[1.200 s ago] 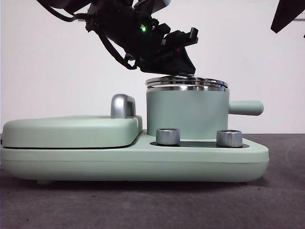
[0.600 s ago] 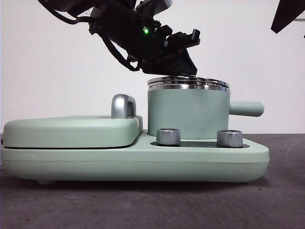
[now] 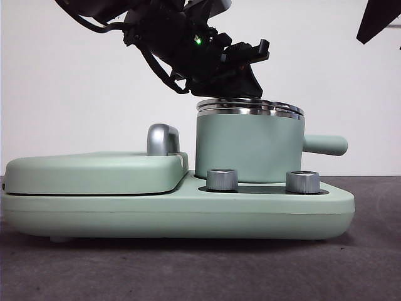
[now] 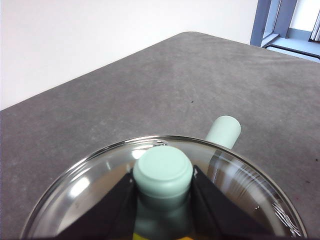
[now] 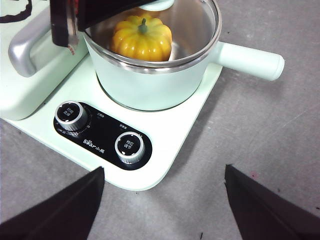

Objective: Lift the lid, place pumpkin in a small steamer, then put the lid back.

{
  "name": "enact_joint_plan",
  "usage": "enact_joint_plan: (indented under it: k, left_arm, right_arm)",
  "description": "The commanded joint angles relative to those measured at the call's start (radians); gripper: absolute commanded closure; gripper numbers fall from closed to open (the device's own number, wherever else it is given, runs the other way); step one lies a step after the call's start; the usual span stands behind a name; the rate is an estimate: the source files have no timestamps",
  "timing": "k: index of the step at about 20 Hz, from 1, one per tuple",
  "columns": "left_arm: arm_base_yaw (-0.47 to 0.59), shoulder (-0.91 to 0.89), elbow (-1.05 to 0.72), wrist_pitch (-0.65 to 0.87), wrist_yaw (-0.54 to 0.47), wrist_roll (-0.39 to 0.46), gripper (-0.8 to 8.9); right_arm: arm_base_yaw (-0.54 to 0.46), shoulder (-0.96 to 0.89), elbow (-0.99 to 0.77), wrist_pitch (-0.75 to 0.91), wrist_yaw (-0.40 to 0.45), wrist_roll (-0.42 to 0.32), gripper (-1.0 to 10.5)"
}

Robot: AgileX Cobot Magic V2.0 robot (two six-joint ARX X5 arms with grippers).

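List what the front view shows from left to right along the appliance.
Flat green griddle cover → its steel handle → left dial → right dial → the small steamer's side handle. The small steamer itself stands behind both dials, with the left tool on its lid.

bright even light, sharp frames, glare on lid

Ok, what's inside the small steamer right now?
The pumpkin sits inside the small steamer, seen through the glass lid. The left end effector grips the lid's knob. The pot's floor is hidden.
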Motion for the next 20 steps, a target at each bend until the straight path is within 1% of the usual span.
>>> enact_joint_plan:
  k: [1, 6, 11, 17, 20]
  left_arm:
    - [-0.018, 0.036, 0.005, 0.01, -0.004, -0.013, 8.04]
    - [-0.01, -0.021, 0.005, -0.05, -0.026, -0.004, 8.04]
    - [-0.009, -0.047, 0.005, -0.04, -0.026, -0.005, 8.04]
    - [-0.015, -0.047, 0.005, 0.021, -0.026, -0.008, 8.04]
    - [-0.015, -0.047, 0.003, 0.022, -0.026, -0.005, 8.04]
  right_arm:
    - [0.007, 0.003, 0.002, -0.002, -0.001, 0.003, 5.8]
    - [0.007, 0.003, 0.002, -0.009, -0.001, 0.003, 5.8]
    - [0.007, 0.003, 0.002, -0.013, -0.001, 0.003, 5.8]
    - [0.007, 0.003, 0.002, -0.091, -0.001, 0.003, 5.8]
    - [0.007, 0.003, 0.002, -0.106, -0.001, 0.003, 5.8]
